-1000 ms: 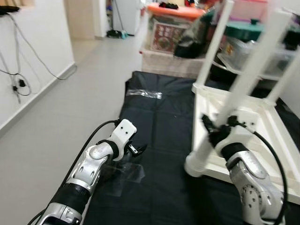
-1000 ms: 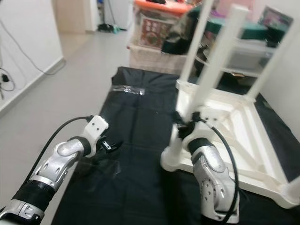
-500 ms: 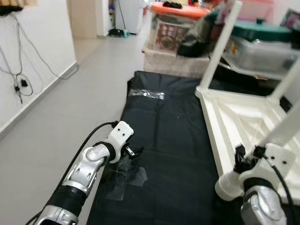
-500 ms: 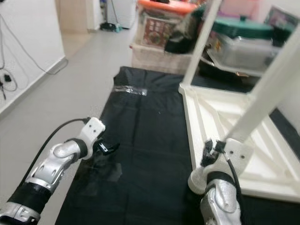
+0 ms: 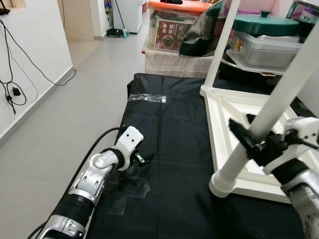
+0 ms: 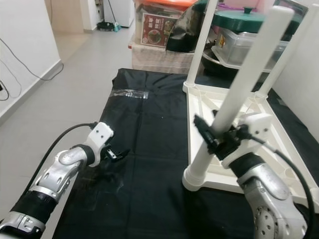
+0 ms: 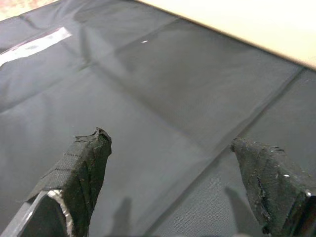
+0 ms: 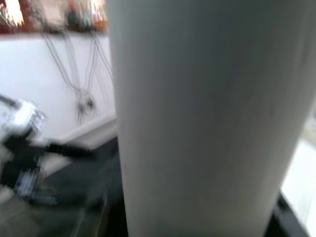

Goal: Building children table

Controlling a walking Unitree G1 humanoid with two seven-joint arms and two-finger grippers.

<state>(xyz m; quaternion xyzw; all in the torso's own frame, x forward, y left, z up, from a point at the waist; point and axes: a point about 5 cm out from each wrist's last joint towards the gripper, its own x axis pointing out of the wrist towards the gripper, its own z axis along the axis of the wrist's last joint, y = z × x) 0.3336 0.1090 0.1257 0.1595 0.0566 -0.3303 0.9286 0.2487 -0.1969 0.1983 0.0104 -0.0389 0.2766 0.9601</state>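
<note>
Now the right hand (image 6: 215,135) clasps the white table leg (image 6: 234,104).

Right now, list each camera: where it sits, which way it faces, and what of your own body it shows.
Left eye and right eye, on the head, look forward and down at the black mat and upturned white table; both arms show.
Left wrist looks along the open left gripper at the mat.
Right wrist looks at the white table leg that the right gripper grips.
Head and right wrist views share that leg.
</note>
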